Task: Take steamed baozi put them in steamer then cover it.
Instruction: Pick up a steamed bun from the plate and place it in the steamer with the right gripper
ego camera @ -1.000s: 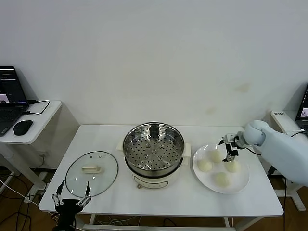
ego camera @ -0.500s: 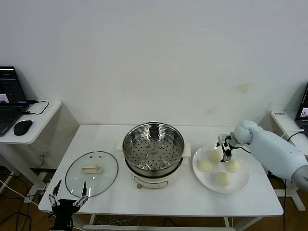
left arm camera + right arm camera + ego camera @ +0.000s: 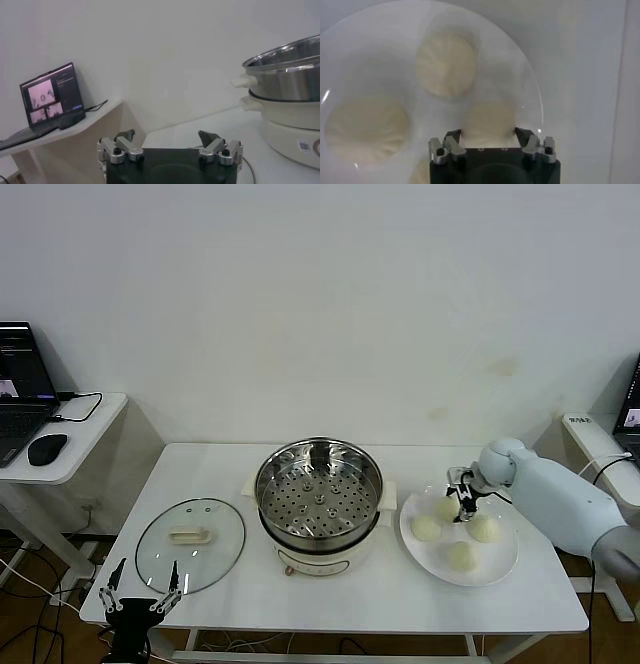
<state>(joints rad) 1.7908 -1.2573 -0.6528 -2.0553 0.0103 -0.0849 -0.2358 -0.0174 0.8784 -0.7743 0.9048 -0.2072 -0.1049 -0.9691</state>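
no readable text, steamer (image 3: 295,95) label illegible

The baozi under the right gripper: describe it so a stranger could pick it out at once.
Start at the steel steamer in the middle of the white table; the white plate lies on its right-arm side with four pale buns. The one meant is at the plate's far edge, nearest the wall. Only it has the right gripper, fingers open, poised at it.
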